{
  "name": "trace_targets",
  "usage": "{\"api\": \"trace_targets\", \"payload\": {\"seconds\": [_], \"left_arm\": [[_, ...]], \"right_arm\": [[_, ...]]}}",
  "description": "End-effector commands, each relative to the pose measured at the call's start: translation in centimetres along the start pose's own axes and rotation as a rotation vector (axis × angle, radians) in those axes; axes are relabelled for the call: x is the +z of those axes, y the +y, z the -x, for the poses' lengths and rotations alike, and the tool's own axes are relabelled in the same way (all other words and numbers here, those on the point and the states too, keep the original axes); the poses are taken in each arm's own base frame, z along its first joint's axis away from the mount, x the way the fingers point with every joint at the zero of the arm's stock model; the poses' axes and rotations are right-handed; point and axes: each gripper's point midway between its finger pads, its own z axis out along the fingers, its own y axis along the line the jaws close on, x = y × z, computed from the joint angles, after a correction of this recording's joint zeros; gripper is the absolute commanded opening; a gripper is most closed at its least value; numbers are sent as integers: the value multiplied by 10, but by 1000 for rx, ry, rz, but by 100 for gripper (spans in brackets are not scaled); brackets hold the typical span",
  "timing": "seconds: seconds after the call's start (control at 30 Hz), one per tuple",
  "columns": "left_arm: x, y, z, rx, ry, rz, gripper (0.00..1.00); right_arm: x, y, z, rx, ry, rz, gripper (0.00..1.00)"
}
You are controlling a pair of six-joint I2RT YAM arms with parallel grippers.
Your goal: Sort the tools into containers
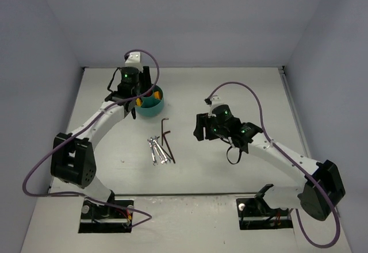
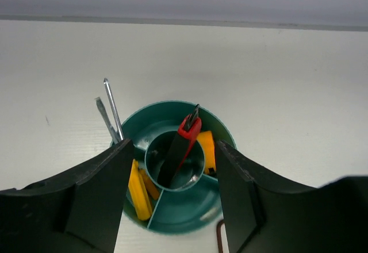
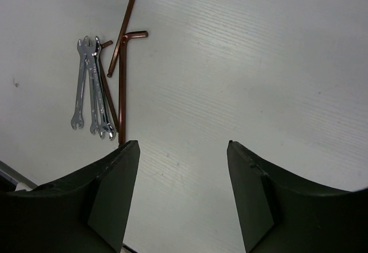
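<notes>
The round teal organiser [image 1: 152, 108] stands at the back left. In the left wrist view the organiser [image 2: 185, 206] holds a red-handled tool [image 2: 184, 141] leaning in its central ring, yellow-handled screwdrivers [image 2: 138, 191] in the left compartment and a yellow tape measure [image 2: 207, 149] on the right. My left gripper [image 2: 175, 149] hovers open above it, touching nothing. Silver wrenches [image 1: 158, 151] and dark L-shaped hex keys [image 1: 167, 137] lie mid-table. My right gripper [image 3: 184, 145] is open and empty, to the right of the wrenches [image 3: 92, 89] and hex keys [image 3: 122, 63].
One compartment at the near side of the organiser holds nothing. The end of a hex key [image 2: 220, 236] shows just outside its near rim. Grey walls enclose the table on three sides. The right arm's cable loops above the table [image 1: 241, 89].
</notes>
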Motion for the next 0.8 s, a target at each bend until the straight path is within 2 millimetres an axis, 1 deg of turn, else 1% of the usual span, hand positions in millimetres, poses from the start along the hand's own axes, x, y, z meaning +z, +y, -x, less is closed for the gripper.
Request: {"api": "trace_targets", "payload": {"seconds": [0.0,0.03,0.07,0.1,0.17,0.2,0.23,0.27,0.33,0.37,0.4,0.43,0.47,0.5,0.53,0.57,0.6,0.67,0.77], "left_arm": [[-48,-2,55,-127,-56,22,56],[-55,1,49,-138,-11,39,57],[-64,4,38,-155,55,61,57],[-72,5,31,-167,103,69,58],[-85,3,21,-181,170,54,59],[-93,2,12,-187,215,51,60],[-103,3,2,-194,262,54,65],[-109,3,-4,-198,287,49,68],[-121,3,-31,-205,378,43,72],[-129,4,-39,-205,399,35,73],[-133,4,-43,-205,409,30,74],[-137,6,-52,-207,431,35,74],[-145,9,-68,-211,466,42,75],[-147,10,-74,-213,478,43,75],[-154,13,-85,-219,502,52,75],[-156,14,-89,-221,512,54,75],[-159,15,-94,-222,520,58,75],[-163,18,-103,-228,535,62,75],[-167,19,-109,-228,551,63,75]], "right_arm": [[8,27,32,-43,-57,51,57],[11,31,34,-49,-56,52,55],[15,35,33,-56,-48,54,51],[20,38,31,-62,-37,52,47],[33,41,27,-75,-8,40,39],[38,45,25,-84,4,36,36],[41,52,27,-92,5,45,33],[51,53,19,-100,36,38,33],[61,58,13,-109,65,35,33],[67,64,13,-114,73,38,33],[72,66,9,-120,90,36,33],[79,68,2,-129,113,27,33],[86,71,-4,-140,131,20,33],[92,75,-8,-147,147,17,32],[96,76,-12,-153,159,9,32],[104,79,-16,-156,175,4,32],[104,81,-18,-162,180,7,32],[115,86,-29,-181,211,4,29],[123,96,-34,-196,230,10,27]]}}
